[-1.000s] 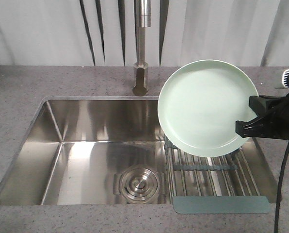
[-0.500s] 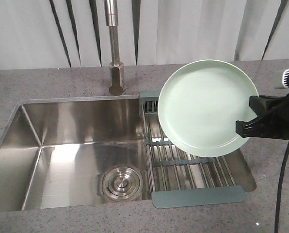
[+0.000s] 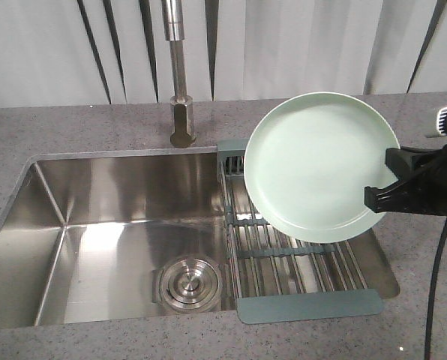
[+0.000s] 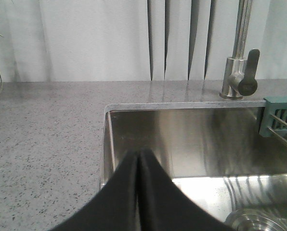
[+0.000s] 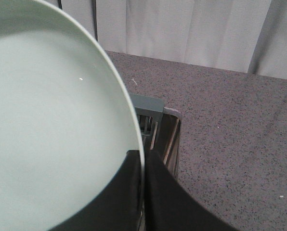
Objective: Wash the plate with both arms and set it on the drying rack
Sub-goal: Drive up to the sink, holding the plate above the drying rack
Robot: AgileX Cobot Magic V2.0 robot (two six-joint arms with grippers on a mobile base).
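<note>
– Grey speckled worktop, steel sink; where's the round mint-green plate?
– Centre-right, upright, above the steel-rod drying rack, rim pinched by right hand. Empty left hand pressed together.

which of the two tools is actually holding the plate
The right tool: it pinches the plate by its rim, holding it over the drying rack. The left tool is shut on nothing, by the sink edge.

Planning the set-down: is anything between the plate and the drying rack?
Nothing visible. The right gripper holds the plate tilted over the drying rack, whose exposed rods are bare; the part behind the plate is hidden.
</note>
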